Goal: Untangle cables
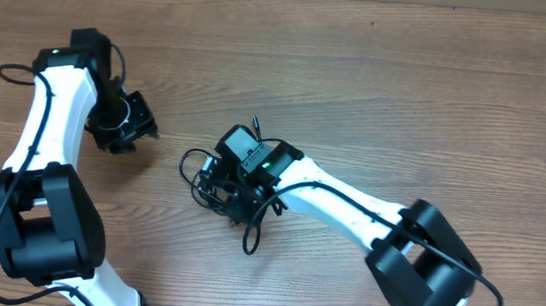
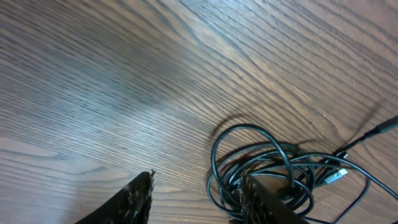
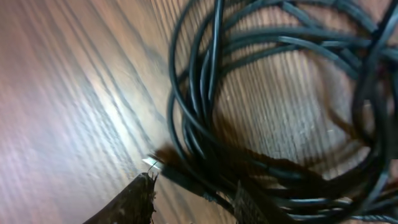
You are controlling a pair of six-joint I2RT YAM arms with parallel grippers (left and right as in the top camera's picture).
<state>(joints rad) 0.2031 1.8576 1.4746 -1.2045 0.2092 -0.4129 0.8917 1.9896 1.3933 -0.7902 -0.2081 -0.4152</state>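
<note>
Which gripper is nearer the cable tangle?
Right. The right gripper is directly over the cable tangle, jaws straddling part of it; the left gripper sits apart, off to its side.

Bare wooden worktop [image 1: 411,76] lies open across the far side and to the right. A tangled heap of thin black cables [image 1: 212,182] sits at the centre, with the right arm [image 1: 348,206] stretched over it, blocking approach from above. The left tool [image 1: 138,128] hangs to the heap's left, a strip of bare wood between them.
</note>
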